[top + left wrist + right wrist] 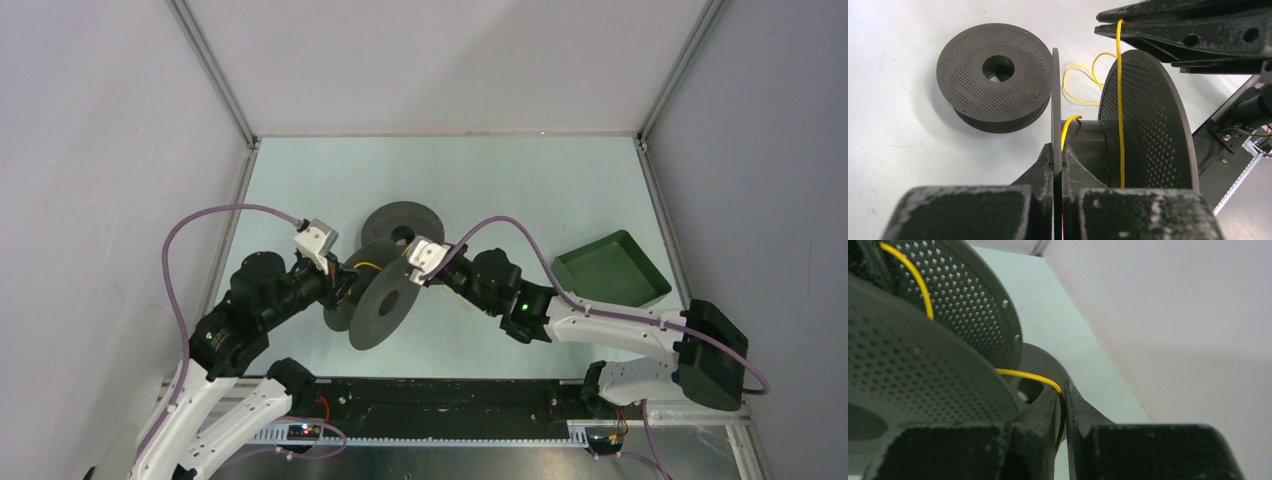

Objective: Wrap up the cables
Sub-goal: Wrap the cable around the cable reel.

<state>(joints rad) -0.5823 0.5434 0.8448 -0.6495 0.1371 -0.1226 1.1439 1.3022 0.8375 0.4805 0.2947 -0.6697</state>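
My left gripper [1057, 150] is shut on the thin flange of a dark grey perforated spool [1148, 120], holding it upright on edge above the table [385, 300]. A yellow cable [1121, 100] runs over the spool's hub, between the two flanges, and up into my right gripper [1119, 24]. In the right wrist view the right gripper [1062, 390] is shut on the yellow cable [1028, 376], right beside the spool's flange [908, 365]. Slack yellow loops [1080, 82] lie on the table behind the spool.
A second dark grey spool [403, 224] lies flat on the table just behind the held one, seen also in the left wrist view [995, 75]. A green tray [612, 268] sits at the right. Grey walls enclose the table [520, 180].
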